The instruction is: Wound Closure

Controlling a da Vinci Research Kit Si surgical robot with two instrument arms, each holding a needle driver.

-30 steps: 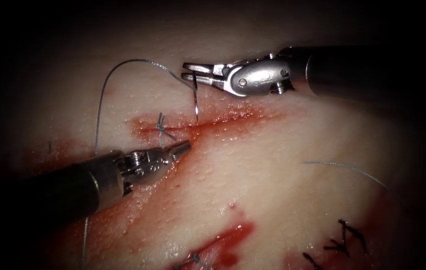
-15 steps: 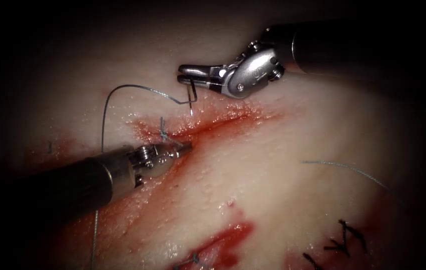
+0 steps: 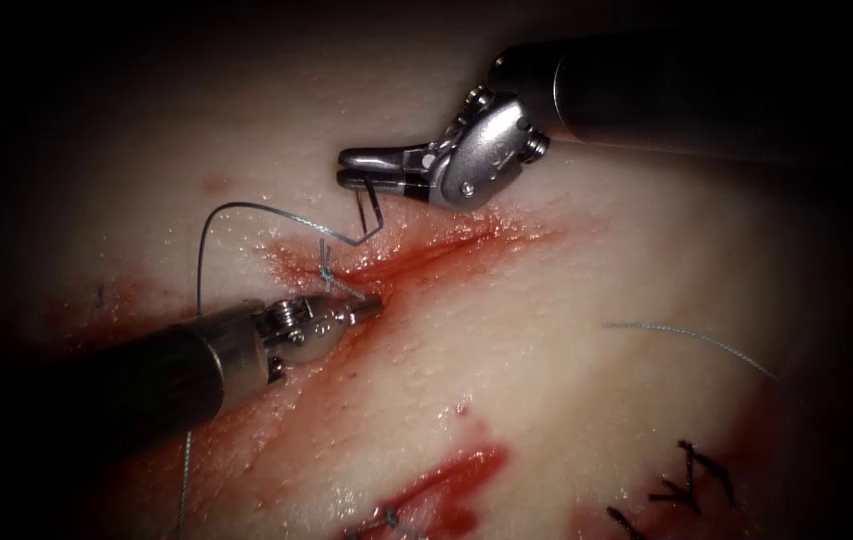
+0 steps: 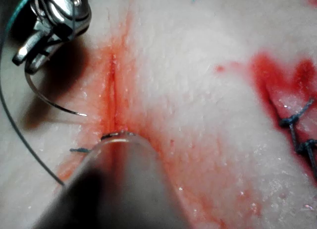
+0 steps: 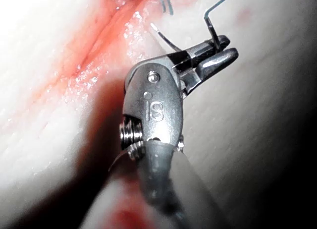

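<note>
My right tool (image 3: 346, 168) comes in from the upper right, its jaws shut on the curved needle (image 3: 371, 212) near the tail. The needle hangs free of the tissue above the left part of the cut (image 3: 446, 240), its tip close to the surface. The left wrist view shows the right tool (image 4: 25, 63), the needle (image 4: 49, 101) and its bare point beside the cut (image 4: 111, 90). Thread (image 3: 246, 207) arcs from the tail to the left and down. My left tool (image 3: 374, 303) is shut, its tip pressing the tissue at the cut, beside a knotted stitch (image 3: 325, 262).
A second wound with red fluid (image 3: 451, 480) lies at the bottom, dark stitches (image 3: 691, 478) at the lower right. A loose thread (image 3: 691, 335) crosses the tissue on the right. Older stitches (image 4: 297, 135) appear in the left wrist view.
My right tool has moved left and its wrist has turned. The needle has swung from hanging straight down to lying flatter above the cut. The left tool has shifted slightly down and left.
</note>
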